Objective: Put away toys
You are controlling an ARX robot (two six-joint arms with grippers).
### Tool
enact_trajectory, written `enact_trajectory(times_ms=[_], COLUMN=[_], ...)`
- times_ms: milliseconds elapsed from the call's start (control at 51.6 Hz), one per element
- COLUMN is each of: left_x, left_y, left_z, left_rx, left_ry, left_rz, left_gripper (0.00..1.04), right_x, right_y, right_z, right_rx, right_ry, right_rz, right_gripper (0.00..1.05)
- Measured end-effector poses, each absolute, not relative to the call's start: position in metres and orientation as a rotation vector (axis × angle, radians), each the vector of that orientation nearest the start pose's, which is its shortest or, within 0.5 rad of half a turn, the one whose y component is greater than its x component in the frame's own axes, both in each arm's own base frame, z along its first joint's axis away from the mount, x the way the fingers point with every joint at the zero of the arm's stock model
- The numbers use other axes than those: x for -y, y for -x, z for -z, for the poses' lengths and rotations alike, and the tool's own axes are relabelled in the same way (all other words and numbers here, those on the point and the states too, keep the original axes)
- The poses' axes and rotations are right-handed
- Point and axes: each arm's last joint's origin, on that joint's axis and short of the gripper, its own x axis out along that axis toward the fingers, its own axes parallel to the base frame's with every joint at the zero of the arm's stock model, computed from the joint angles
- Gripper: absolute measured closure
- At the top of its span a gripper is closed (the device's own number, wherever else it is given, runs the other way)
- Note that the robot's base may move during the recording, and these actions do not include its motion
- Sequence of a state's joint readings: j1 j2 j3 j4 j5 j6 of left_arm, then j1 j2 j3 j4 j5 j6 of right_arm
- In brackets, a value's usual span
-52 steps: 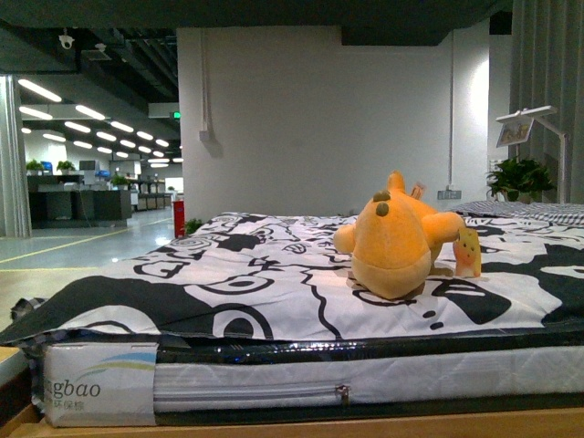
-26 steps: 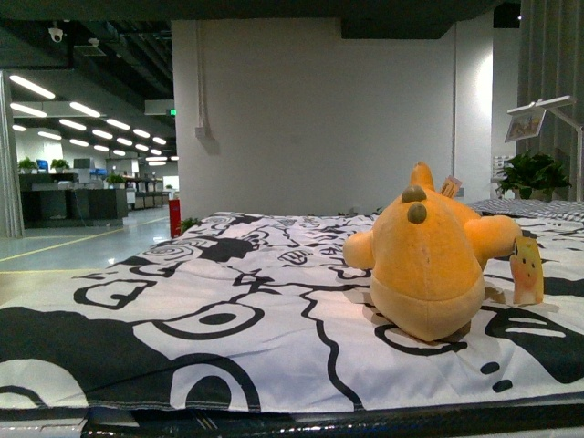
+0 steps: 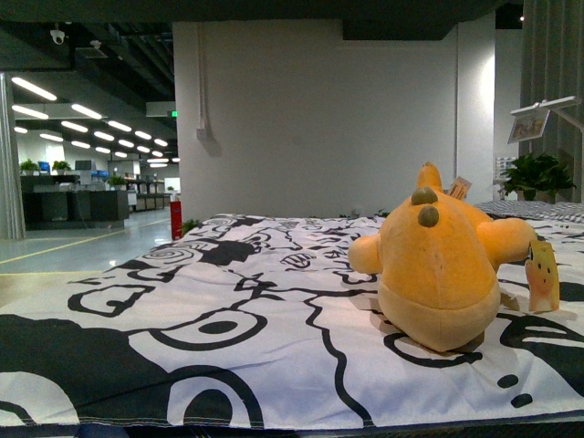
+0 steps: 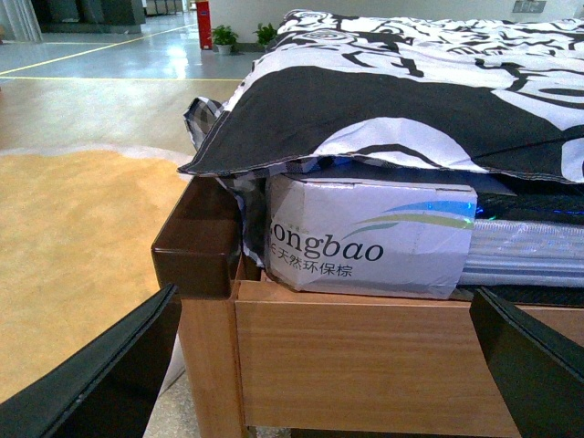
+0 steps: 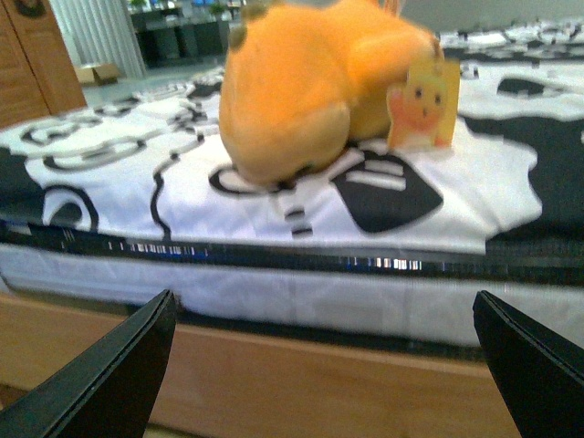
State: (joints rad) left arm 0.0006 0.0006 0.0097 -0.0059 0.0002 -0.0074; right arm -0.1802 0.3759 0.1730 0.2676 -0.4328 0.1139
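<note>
Ahead of my wide-open right gripper point(image 5: 321, 299), well apart, I see the plush toy point(image 5: 310, 87) lying on the bedsheet point(image 5: 109, 151).

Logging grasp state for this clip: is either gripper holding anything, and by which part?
Nothing is held. The left gripper and the right gripper are open and empty; the plush toy lies on the bed, untouched.

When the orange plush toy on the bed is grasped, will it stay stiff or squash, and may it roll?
The plush toy looks soft and stuffed, so it will probably squash in a grip and feel light. Its rounded body may tip or roll if pushed. Its card tag may dangle.
</note>
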Motion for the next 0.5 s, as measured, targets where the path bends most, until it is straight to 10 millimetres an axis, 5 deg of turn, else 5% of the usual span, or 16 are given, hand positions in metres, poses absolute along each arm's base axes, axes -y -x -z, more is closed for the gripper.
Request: enact_trajectory(times_ms=[194, 503], left_x=[0.0, 0.0], left_y=[-0.097, -0.097], left_z=[-0.166, -0.166], left_rx=[0.003, 0.003], left_ry=[0.007, 0.007], left_rz=[0.0, 0.0], left_gripper=[0.06, 0.06], right_x=[0.0, -0.047], right_y=[-0.15, -0.206], right_z=[-0.257, -0.303], right_rx=[0.113, 0.181], right_ry=[-0.085, -0.041], right_rz=[-0.279, -0.331], right_gripper=[0.06, 0.06])
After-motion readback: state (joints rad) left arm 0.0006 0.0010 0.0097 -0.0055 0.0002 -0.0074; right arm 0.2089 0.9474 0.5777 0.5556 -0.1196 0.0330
